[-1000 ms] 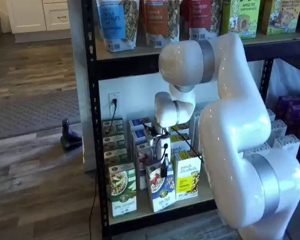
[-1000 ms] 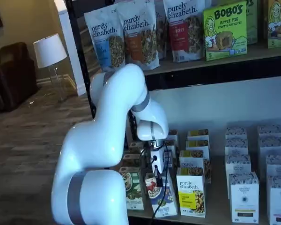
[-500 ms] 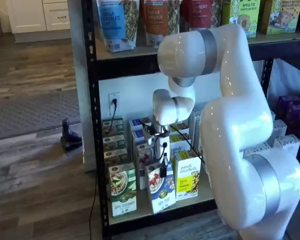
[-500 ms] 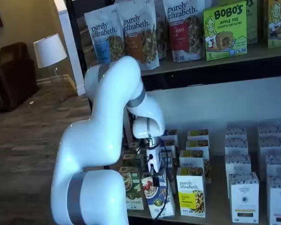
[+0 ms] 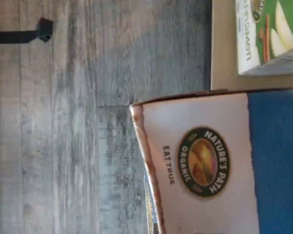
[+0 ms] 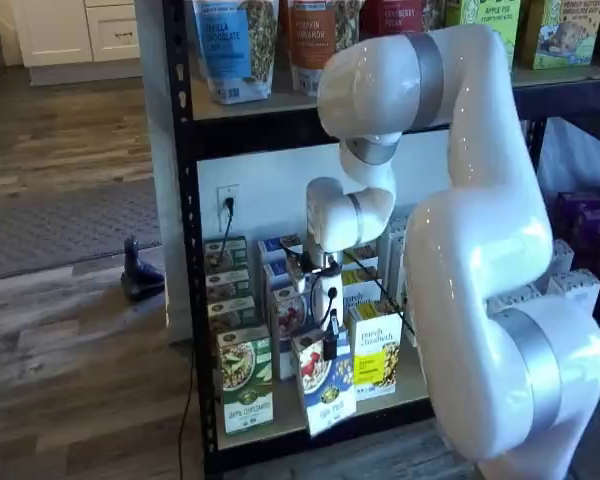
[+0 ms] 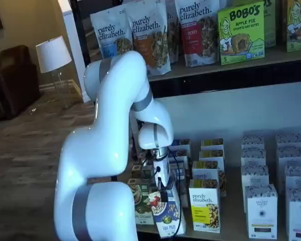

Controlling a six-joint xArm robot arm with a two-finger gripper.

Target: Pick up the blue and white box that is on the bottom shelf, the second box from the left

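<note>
The blue and white box (image 6: 325,385) leans forward out of the front row on the bottom shelf (image 6: 280,428), its foot over the black rail. My gripper (image 6: 330,342) hangs from the white wrist, its black fingers shut on the box's top edge. In a shelf view the same box (image 7: 166,213) tilts out past the green-and-white carton (image 7: 142,201), with the gripper (image 7: 161,187) at its top. The wrist view looks onto the box's top (image 5: 205,161), white with a round logo and a blue side, over the wooden floor.
A green-and-white carton (image 6: 245,378) stands left of the held box and a yellow carton (image 6: 375,355) right of it. More cartons fill the rows behind. White boxes (image 7: 261,211) stand further right. Granola bags (image 7: 150,35) line the upper board. The big white arm (image 6: 480,250) stands before the rack.
The box has come forward out of its row and tilts further over the shelf's rail. The arm's upper joint has risen and drawn back from the shelves.
</note>
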